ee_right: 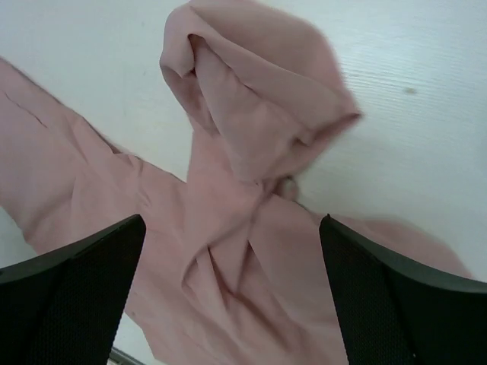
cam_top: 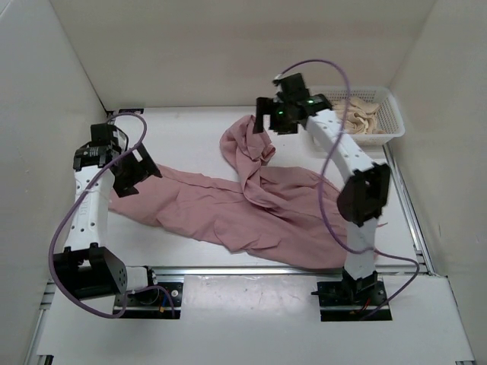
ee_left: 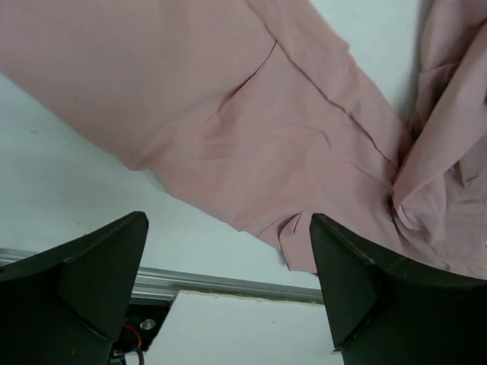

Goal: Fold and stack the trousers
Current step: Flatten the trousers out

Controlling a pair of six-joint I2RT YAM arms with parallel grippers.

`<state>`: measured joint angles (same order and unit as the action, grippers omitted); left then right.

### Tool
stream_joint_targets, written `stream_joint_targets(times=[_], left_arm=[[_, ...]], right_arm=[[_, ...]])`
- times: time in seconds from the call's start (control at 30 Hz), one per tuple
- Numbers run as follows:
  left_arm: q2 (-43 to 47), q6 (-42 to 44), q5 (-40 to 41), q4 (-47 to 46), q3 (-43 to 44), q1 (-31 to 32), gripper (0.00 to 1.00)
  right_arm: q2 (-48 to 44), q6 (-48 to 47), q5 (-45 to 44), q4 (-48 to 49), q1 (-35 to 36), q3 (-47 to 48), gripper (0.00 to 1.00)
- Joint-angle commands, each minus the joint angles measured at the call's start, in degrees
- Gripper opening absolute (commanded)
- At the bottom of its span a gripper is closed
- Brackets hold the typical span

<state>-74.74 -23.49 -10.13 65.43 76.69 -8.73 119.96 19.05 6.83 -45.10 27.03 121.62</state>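
The dusty-pink trousers [cam_top: 243,209] lie spread and rumpled across the middle of the white table, one end bunched at the back [cam_top: 242,144]. My left gripper [cam_top: 135,171] is open and empty above the trousers' left end; the left wrist view shows the fabric [ee_left: 266,129] below its spread fingers [ee_left: 365,281]. My right gripper [cam_top: 268,118] is open and empty above the bunched end. The right wrist view shows that folded lump [ee_right: 251,114] between and beyond its fingers [ee_right: 396,296].
A white basket [cam_top: 380,122] with cream cloth inside stands at the back right. An aluminium rail [cam_top: 251,270] runs along the table's near edge by the arm bases. White walls enclose the table on three sides.
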Motion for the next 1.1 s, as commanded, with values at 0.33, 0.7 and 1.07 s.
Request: stream_joint_targets(times=[0.33, 0.7, 1.07], left_arm=[[-6.55, -4.99, -0.42, -7.51, 0.65, 9.34, 1.0], [-37.74, -5.17, 14.16, 7.85, 46.34, 32.09, 1.0], [-26.93, -7.72, 11.08, -5.51, 23.63, 31.75, 0.97]], right_arm=[[-20.04, 3.8, 5.2, 2.66, -12.44, -15.65, 0.22], [-41.09, 11.79, 2.22, 3.1, -20.41, -48.37, 0.85], [-67.93, 16.64, 3.45, -5.79, -24.65, -73.9, 0.27]])
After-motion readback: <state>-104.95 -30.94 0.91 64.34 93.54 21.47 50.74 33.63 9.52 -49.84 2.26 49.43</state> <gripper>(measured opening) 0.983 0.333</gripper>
